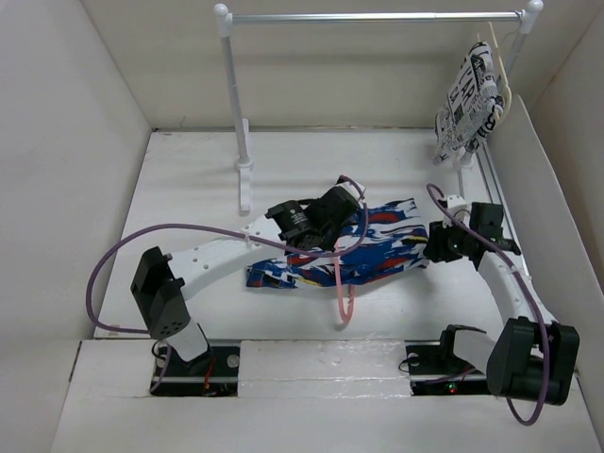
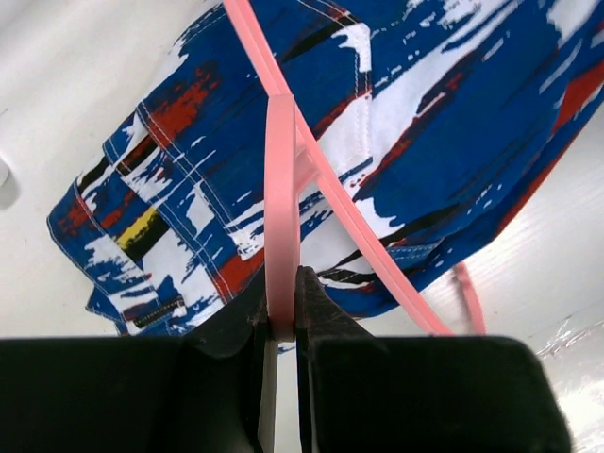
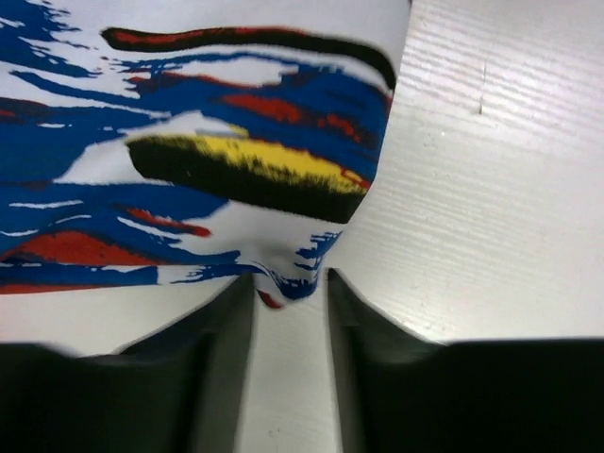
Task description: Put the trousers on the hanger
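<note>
The blue trousers with white, red, black and yellow splashes lie spread across the middle of the table. My left gripper hovers over their middle, shut on the thin pink hanger, which hangs toward the table's near edge. In the left wrist view the fingers clamp a hanger bar above the trousers. My right gripper is at the trousers' right end. In the right wrist view its open tips are at a puckered corner of the cloth.
A white clothes rail stands at the back, its left post on the table. A white garment with black newspaper print hangs on a cream hanger at the rail's right end. White walls close in on both sides.
</note>
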`<state>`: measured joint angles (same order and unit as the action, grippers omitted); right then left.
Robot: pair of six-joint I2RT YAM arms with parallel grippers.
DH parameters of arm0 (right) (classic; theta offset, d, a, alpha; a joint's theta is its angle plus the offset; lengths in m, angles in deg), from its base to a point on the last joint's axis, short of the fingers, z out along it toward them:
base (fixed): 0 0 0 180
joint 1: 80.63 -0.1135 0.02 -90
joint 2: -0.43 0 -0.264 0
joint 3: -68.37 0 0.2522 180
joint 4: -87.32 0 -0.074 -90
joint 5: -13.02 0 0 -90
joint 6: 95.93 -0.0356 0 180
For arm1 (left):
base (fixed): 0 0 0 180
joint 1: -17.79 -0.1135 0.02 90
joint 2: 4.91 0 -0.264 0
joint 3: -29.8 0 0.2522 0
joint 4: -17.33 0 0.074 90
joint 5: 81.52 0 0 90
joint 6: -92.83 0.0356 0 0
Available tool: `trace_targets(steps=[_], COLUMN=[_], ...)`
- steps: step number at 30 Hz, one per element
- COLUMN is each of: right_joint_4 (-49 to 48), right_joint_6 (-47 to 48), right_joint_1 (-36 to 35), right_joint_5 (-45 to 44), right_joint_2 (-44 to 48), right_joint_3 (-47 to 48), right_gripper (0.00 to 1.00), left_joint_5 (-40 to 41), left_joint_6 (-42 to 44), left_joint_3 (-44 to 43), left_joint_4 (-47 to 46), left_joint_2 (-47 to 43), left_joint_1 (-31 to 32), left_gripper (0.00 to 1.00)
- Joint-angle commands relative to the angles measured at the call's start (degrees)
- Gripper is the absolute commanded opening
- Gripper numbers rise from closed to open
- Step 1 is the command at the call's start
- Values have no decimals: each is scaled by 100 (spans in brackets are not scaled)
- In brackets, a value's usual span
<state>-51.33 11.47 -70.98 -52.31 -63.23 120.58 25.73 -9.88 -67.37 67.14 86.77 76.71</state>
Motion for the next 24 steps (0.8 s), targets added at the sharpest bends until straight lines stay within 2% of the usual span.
trace_targets(steps=[1,7,9,12,14,16,17,19,23,24], right_joint_4=[298,633,660,546,222,-653,-659,-1447,-2581,-2662], right_joint_6=[210,254,272,237,228,-69,-71,-544,-1178,-1283], right_joint_1=[28,28,-173,-681,-684,-684,-684,-684,-684,-684], right_joint_5=[-129,2,117,-286,220,826,1003,1442,1523,1480], right_joint_2=[274,785,776,444,119,-364,-497,-848,-1139,-1236], right_joint_3=[276,496,592,654,549,391,304,15,-470,-575], right_gripper=[46,51,56,68,70,71,71,72,71,52], left_joint_5=[805,1060,999,885,885,858,850,850,911,1007], left_joint_6=[-318,-855,-917,-926,-917,-882,-882,-882,-926,-935], left_joint_3=[-491,-676,-545,-369,-298,-272,-254,-210,-9,123], left_joint_4=[499,613,517,307,271,253,253,209,148,69], left_joint_2=[-115,-72,-36,-80,-80,-54,-54,-54,-80,-80], left_joint_1=[-3,-3,-3,-3,-3,-3,-3,-3,-3,-3], left_gripper=[0,0,0,0,0,0,0,0,0,0])
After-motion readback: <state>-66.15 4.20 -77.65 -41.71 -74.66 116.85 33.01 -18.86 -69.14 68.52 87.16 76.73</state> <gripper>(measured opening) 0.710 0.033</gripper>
